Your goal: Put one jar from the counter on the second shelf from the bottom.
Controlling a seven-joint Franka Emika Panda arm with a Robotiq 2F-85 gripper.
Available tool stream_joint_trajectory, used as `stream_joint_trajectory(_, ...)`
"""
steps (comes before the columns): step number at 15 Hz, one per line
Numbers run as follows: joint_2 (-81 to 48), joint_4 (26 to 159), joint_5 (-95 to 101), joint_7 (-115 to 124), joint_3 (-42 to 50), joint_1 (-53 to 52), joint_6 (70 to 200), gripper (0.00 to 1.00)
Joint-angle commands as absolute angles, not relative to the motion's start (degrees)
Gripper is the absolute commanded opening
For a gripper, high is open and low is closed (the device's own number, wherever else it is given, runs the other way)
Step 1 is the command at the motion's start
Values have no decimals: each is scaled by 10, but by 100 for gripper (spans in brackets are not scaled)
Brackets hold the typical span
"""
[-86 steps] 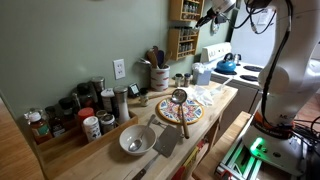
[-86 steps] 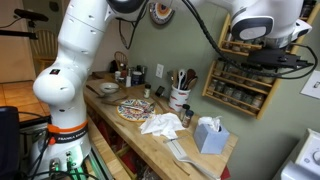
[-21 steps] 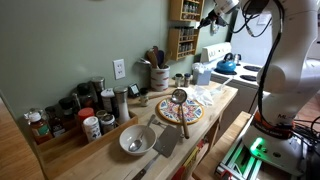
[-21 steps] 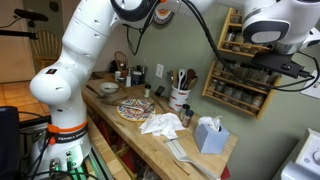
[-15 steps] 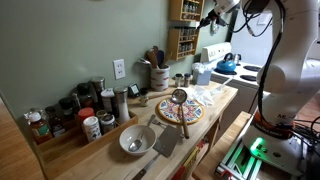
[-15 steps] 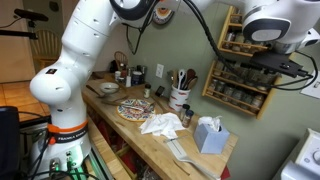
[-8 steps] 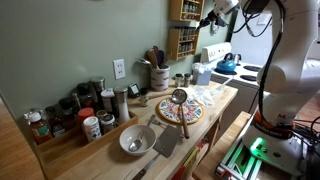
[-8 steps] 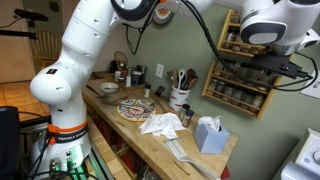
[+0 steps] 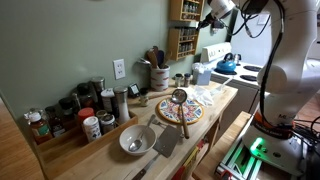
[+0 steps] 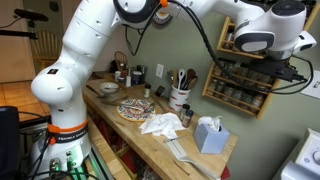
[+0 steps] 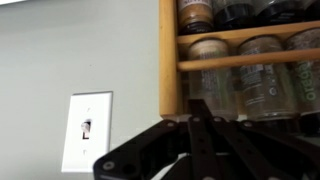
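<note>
Closed pincer beneath spice rack jars, plain in wrist view.

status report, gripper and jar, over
Gripper shut, empty, up at the spice rack. Jars line its shelves; other jars on the counter. Nothing seen in the way.

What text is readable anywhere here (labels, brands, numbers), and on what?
Little can be read with certainty.
Spice rack, wrist view: the rightmost jar has vertical lettering, reading 'orega'; the other jar labels are blurred.
Counter jars, in an exterior view: labels too small to read.
</note>
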State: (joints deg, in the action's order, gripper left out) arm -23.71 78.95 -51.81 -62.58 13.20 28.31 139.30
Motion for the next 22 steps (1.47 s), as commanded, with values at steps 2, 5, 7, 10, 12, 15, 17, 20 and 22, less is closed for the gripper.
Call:
stream_joint_trajectory(2,-234,815,-536,-638,122,275,1457,0)
stream_joint_trajectory(5,-234,821,-537,-640,113,273,1479,0)
stream_joint_trajectory(7,-233,825,-540,-643,106,275,1483,0)
stream_joint_trajectory(10,-231,833,-538,-647,98,279,1472,0)
stream_joint_trajectory(12,-228,837,-539,-656,92,283,1461,0)
stream_joint_trajectory(15,-227,839,-539,-666,88,286,1449,0)
stream_joint_trajectory(17,-223,842,-541,-675,84,291,1430,0)
stream_joint_trajectory(20,-223,844,-537,-679,85,291,1421,0)
stream_joint_trajectory(22,-223,844,-540,-681,85,294,1414,0)
